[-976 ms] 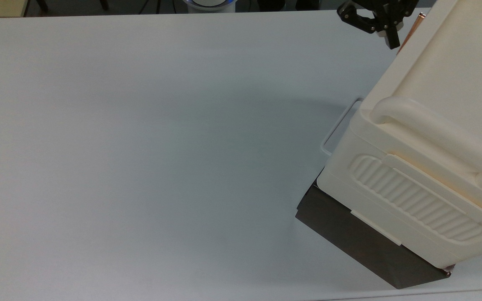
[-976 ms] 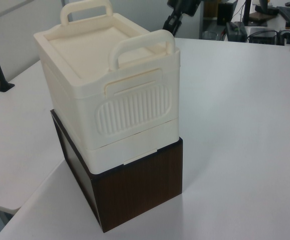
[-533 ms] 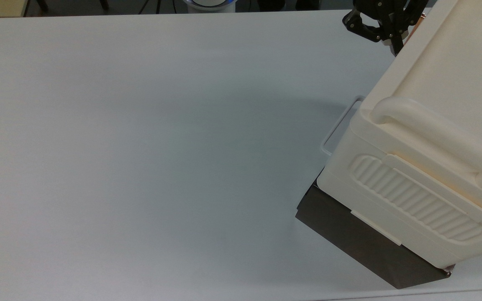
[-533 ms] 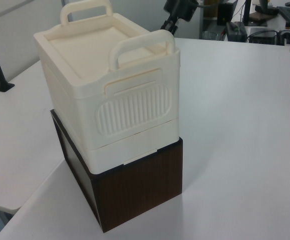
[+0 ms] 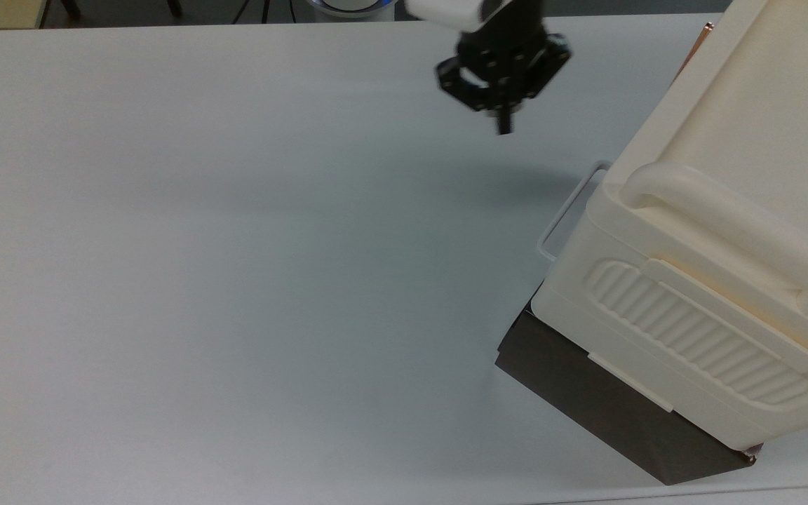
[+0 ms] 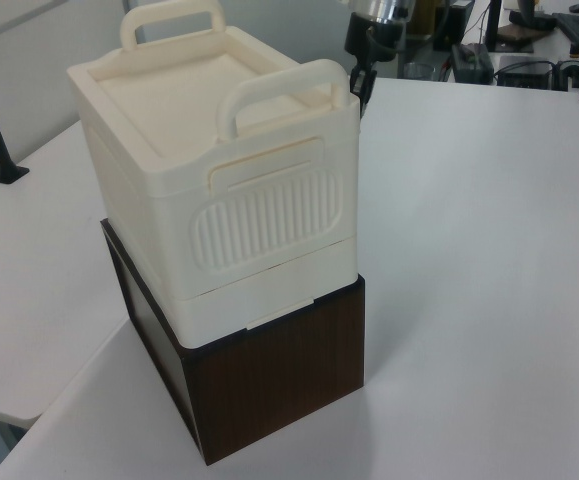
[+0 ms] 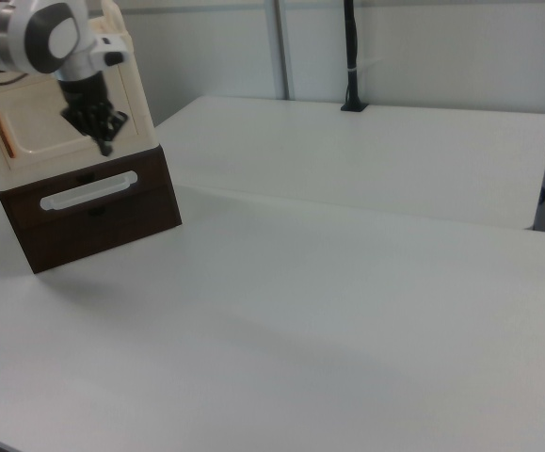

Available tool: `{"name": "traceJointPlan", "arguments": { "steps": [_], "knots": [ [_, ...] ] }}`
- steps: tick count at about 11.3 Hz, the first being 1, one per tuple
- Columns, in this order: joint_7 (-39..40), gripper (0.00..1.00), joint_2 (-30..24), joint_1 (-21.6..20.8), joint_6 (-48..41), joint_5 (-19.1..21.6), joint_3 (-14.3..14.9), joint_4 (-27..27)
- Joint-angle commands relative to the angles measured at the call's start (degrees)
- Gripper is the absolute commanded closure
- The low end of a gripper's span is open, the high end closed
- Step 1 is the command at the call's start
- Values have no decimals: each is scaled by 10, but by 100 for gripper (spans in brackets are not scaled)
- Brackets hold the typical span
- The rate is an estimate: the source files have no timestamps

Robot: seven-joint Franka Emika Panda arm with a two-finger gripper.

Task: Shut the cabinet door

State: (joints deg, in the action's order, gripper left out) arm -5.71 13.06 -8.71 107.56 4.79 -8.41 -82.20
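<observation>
The cabinet (image 5: 726, 231) is a cream box with thick handles on a dark brown base (image 5: 607, 407), at the top view's right. In the right view its door (image 7: 37, 127) faces the table and looks flush with the cabinet front, with the copper-orange bar handle (image 7: 2, 134) at the door's left end. A sliver of that handle (image 5: 693, 48) shows in the top view. My gripper (image 5: 503, 125) hangs over bare table to the top view's left of the cabinet, apart from it, fingers together and holding nothing. It also appears beside the cabinet (image 6: 219, 180) as gripper (image 6: 366, 80), and in front of the door as gripper (image 7: 105, 143).
A thin white wire loop (image 5: 569, 210) sticks out from the cabinet's front over the white table (image 5: 236, 245). A second white table (image 7: 366, 151) stands behind a seam in the right view. Monitors and cables (image 6: 529, 40) lie beyond the table's far edge in the left view.
My gripper has left the copper handle corner of the cabinet and moved to the top view's left and down, out over the table. The cabinet has not moved.
</observation>
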Motion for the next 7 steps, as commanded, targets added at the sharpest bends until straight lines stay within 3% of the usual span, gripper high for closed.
{"name": "traceJointPlan", "arguments": {
  "steps": [1, 3, 5, 6, 7],
  "knots": [
    [13, 100, -45, 25, -77, -61, 48, -24],
    [13, 100, -64, 37, -126, -99, 68, -27],
    [12, 100, -78, 49, -167, -144, 70, -34],
    [7, 100, -85, 61, -173, -141, 71, -35],
    [2, 94, -86, 68, -186, -138, 70, -36]
  ]
}}
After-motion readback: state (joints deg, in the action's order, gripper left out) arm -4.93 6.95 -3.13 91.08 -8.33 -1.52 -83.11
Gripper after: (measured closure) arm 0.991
